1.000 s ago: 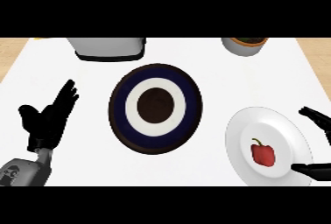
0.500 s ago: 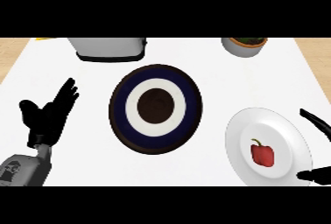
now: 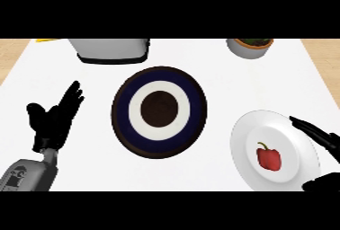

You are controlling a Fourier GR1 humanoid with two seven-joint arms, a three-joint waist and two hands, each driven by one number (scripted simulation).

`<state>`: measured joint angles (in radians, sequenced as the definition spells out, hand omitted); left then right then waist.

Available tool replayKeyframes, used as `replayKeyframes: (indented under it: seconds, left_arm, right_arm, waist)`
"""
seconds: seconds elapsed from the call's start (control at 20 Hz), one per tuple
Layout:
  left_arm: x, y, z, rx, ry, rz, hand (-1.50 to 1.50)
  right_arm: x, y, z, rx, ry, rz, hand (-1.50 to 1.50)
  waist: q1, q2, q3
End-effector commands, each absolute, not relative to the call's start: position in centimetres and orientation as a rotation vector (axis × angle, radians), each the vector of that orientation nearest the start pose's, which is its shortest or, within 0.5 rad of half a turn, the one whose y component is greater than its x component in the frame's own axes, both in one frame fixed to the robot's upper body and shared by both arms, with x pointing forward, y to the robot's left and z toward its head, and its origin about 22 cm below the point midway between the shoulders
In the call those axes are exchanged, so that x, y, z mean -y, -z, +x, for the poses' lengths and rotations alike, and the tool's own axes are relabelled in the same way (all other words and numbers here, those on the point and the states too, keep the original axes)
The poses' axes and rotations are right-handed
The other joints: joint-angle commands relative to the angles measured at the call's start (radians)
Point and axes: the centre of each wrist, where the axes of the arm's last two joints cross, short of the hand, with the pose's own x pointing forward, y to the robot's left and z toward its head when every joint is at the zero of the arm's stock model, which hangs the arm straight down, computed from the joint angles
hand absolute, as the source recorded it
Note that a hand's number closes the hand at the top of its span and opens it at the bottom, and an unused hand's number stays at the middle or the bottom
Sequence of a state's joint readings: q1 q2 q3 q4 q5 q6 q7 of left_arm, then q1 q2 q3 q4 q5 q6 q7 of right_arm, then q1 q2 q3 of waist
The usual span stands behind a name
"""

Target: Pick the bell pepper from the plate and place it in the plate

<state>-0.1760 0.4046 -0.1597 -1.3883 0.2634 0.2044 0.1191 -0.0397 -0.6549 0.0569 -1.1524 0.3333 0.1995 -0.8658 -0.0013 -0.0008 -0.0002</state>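
red bell pepper (image 3: 268, 158), white plate (image 3: 247, 134), navy-ringed plate (image 3: 126, 108).

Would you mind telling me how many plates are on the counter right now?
2. A dark blue plate with a white ring lies at the counter's middle; a white plate holding the red bell pepper lies at the lower right. None seems hidden.

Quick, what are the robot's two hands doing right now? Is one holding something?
Left hand: open, fingers up, resting at the view's left, holding nothing.
Right hand: open beside the white round plate, not touching the red bell pepper.
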Motion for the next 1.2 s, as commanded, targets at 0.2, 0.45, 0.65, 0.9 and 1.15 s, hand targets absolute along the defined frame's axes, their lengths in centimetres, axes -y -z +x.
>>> replayKeyframes:
  seconds: [0.2,0.45,0.65,0.9,1.15]
  left_arm:
    - [-28.6,-1.2,30.0,1.387,0.079,0.163,0.0]
    - [-28.5,-1.9,27.9,1.414,0.06,0.195,0.0]
    - [-28.2,-3.8,29.1,1.401,0.079,0.169,0.0]
    - [-30.1,-0.5,28.8,1.412,0.076,0.177,0.0]
    - [-27.5,-2.3,28.8,1.409,0.085,0.206,0.0]
  right_arm:
    - [40.7,0.0,23.9,1.595,-1.25,-0.292,-1.5]
    - [37.5,-0.7,24.9,1.542,-1.312,-0.319,-1.5]
    - [35.9,0.7,24.2,1.501,-1.331,-0.289,-1.5]
    - [35.5,1.3,24.9,1.486,-1.33,-0.348,-1.5]
    - [35.4,-0.3,26.9,1.486,-1.326,-0.362,-1.5]
  waist:
    - [-0.004,0.001,0.0]
    - [0.002,0.0,0.0]
    - [0.0,0.0,0.0]
    - [-0.001,0.001,0.0]
    - [0.001,0.0,0.0]
